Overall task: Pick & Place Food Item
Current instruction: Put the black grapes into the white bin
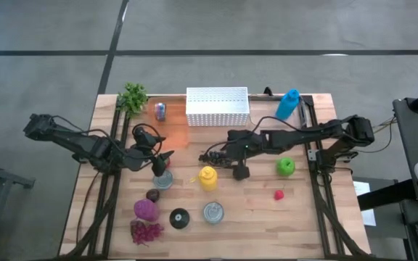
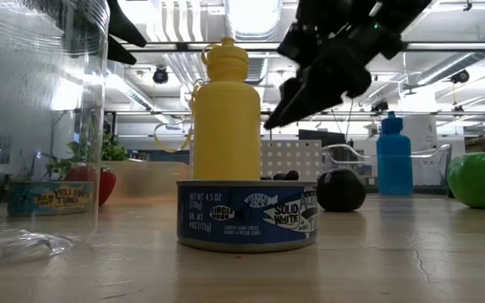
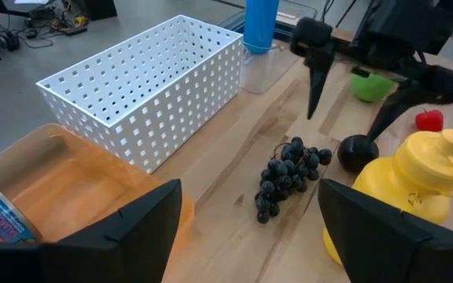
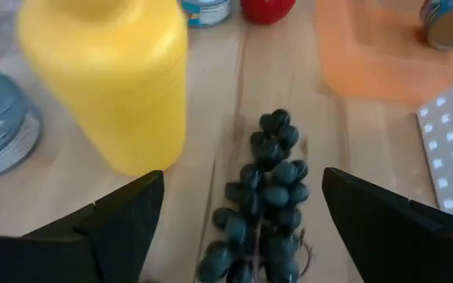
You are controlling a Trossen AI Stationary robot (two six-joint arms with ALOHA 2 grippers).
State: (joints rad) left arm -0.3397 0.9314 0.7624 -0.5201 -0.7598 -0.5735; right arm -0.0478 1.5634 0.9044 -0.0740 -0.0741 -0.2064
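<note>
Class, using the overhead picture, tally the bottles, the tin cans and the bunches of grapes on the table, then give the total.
Bottles: 2 (yellow bottle, blue bottle)
Cans: 3 (small can, tuna can, silver-topped can)
Grape bunches: 2 (dark grape bunch, reddish-purple bunch)
Total: 7

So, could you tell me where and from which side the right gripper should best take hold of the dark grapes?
Probably from straight above, across the wider middle of the dark grapes. The bunch lies flat and elongated on the table, and the open right gripper is still above and short of it; the yellow bottle stands close on one side.
</note>
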